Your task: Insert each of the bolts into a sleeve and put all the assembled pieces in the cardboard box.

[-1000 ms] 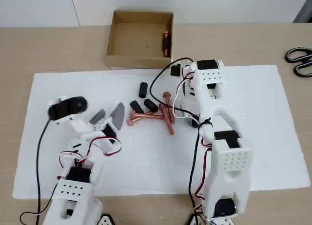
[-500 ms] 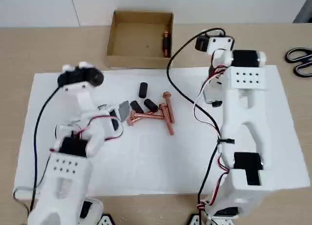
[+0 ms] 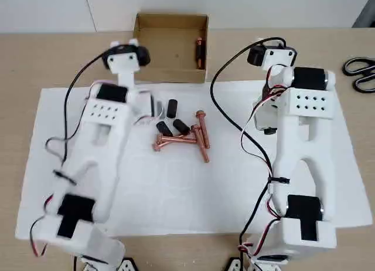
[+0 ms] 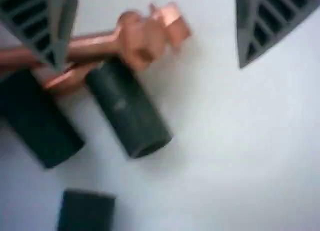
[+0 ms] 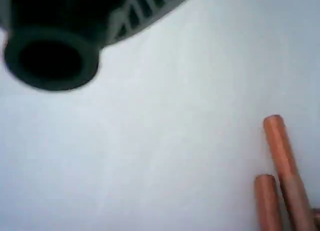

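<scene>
The copper-coloured metal bolts (image 3: pixel 186 139) lay crossed mid-sheet, with three black cylindrical sleeves (image 3: pixel 172 108) beside them. Open white paper sheet (image 3: pixel 176 195) stretched toward the wooden table's (image 3: pixel 58 54) near edge. The left gripper (image 4: pixel 150 66) hung wide open and empty above the heap. The right gripper (image 5: pixel 100 21) clamped a fourth black sleeve (image 5: pixel 50 58) toward the sheet's right edge. The brown cardboard box (image 3: pixel 152 48) at the far edge held one sleeved bolt (image 3: pixel 199 51).

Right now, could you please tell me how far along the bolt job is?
Done: one assembled piece lies in the cardboard box. In hand: the right hand seems to hold a sleeve; the left hand is open over the bolts. Left: three loose sleeves and those bolts, unjoined, on the paper.
</scene>
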{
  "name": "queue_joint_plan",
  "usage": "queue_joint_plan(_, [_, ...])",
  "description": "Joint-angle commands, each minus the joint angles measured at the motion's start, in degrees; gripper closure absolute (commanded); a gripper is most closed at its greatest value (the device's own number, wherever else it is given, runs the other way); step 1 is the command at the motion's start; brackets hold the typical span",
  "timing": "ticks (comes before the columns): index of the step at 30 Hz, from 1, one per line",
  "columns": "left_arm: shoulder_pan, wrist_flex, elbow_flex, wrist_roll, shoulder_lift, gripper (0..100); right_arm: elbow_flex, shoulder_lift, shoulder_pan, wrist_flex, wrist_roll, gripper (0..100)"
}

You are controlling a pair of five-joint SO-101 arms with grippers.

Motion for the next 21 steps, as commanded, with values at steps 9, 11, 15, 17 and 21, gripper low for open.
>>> queue_joint_plan(9, [14.3, 7.7, -14.2, -0.5, 10.3, 79, 0.3, -3.4, 0.7, 0.0, 0.6, 99.5])
queue_joint_plan(11, [16.5, 4.0, -14.2, -0.1, 11.3, 79, 0.3, -3.1, 0.7, 0.0, 0.7, 99.5])
queue_joint_plan(15, [18.2, -2.2, -14.2, 8.5, 13.4, 79, 0.3, -3.0, 0.7, 0.0, 0.7, 99.5])
queue_joint_plan(17, [18.2, -4.4, -14.2, 12.7, 14.9, 79, 0.3, -3.0, 0.7, -0.1, 0.7, 99.5])
queue_joint_plan(21, [18.4, -7.5, -14.2, 16.0, 18.3, 79, 0.3, -3.0, 0.7, -0.1, 0.7, 99.5])
